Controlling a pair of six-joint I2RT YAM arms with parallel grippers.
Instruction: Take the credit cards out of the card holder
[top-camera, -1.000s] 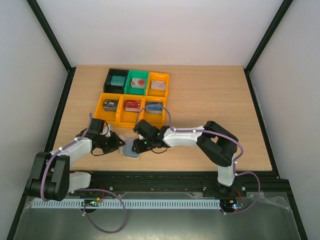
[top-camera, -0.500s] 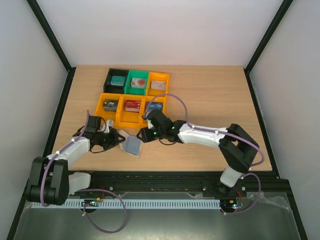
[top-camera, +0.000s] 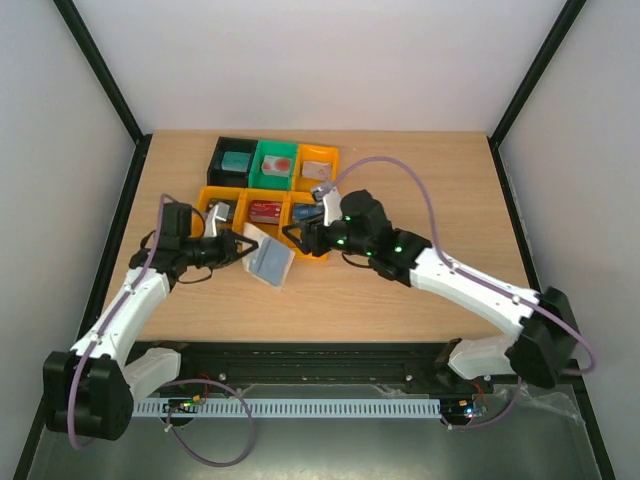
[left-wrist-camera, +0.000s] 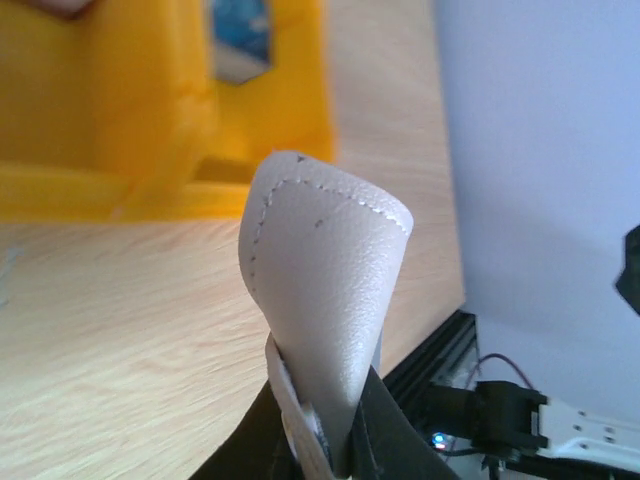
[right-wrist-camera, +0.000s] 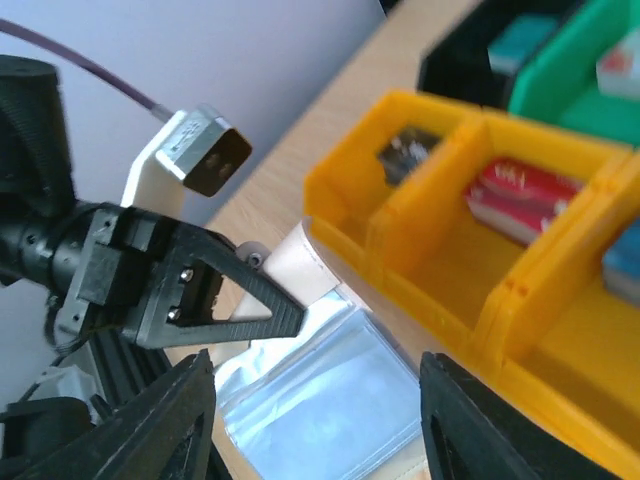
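Holder held open for the pick
The left jaws are clamped on a flap of the card holder (top-camera: 268, 258), which hangs tilted at 6 o'clock of the orange bins (right-wrist-camera: 400, 215). The right jaws stand half open and empty at its 3 o'clock. Next they must nip a card edge in its grey-blue pockets, though no credit cards show there.

We note the card holder (left-wrist-camera: 325, 290): matt, pebbled leather-like skin, stitched rim; inside, glossy clear plastic. Orange bins (right-wrist-camera: 340, 200) at its 12 o'clock: smooth, shiny plastic. Table (top-camera: 420, 190): matt wood grain.
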